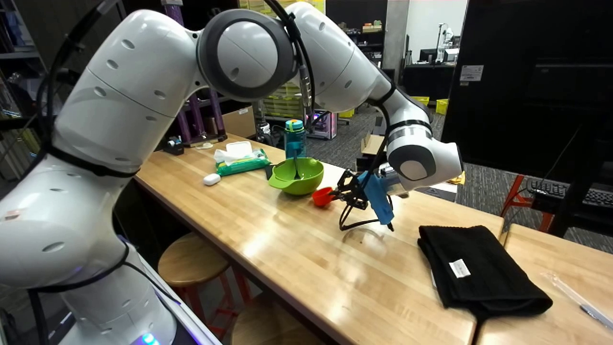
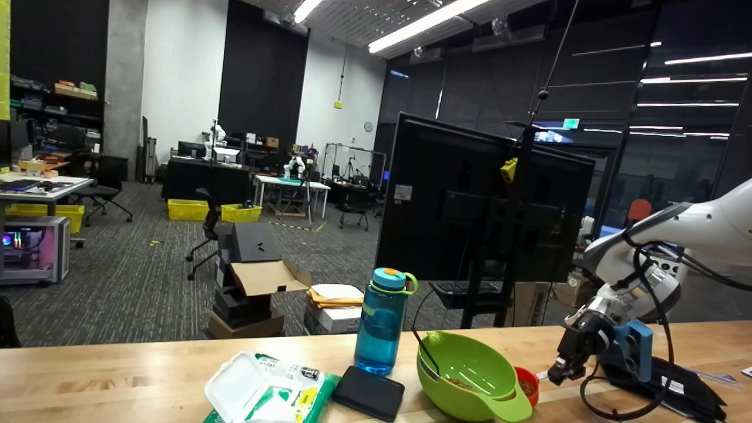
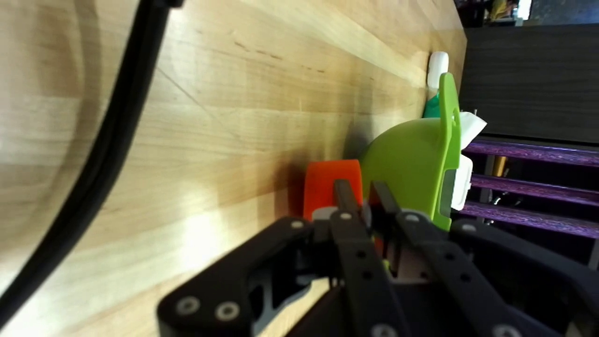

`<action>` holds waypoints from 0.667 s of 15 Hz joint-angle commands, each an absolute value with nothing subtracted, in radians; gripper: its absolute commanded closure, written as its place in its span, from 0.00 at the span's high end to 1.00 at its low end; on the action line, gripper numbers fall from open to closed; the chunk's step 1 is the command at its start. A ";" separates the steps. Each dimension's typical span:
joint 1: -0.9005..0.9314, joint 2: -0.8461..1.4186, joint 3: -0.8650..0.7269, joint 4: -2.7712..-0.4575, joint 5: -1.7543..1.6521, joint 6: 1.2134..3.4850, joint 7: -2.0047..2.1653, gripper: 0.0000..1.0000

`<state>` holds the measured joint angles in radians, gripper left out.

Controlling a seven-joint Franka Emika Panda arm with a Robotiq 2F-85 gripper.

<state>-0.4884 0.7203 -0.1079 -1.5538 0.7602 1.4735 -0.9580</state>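
My gripper (image 1: 338, 193) is nearly closed, with a thin gap between its fingers. It appears shut on the handle of a small red cup (image 1: 322, 197); the fingers hide most of the handle. The cup (image 2: 527, 385) holds brown bits and sits right beside a green bowl (image 2: 464, 367). In the wrist view the cup (image 3: 327, 185) is just past the fingertips (image 3: 361, 188), with the green bowl (image 3: 407, 159) close to the right. The bowl has brown bits inside and a dark utensil (image 2: 427, 354) leaning in it. I cannot tell whether the cup touches the table.
A blue bottle (image 2: 382, 323) and a black flat case (image 2: 368, 392) stand near the bowl. A green wipes pack (image 1: 243, 163) and a small white case (image 1: 211, 179) lie farther along the wooden table (image 1: 268, 239). A folded black cloth (image 1: 479, 268) lies at the opposite end.
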 commanded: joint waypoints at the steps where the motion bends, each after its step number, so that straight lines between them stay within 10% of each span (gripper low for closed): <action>1: -0.482 0.719 -0.124 -1.566 0.750 1.493 -0.968 0.02; 10: -0.495 0.728 -0.127 -1.557 0.771 1.471 -0.990 0.02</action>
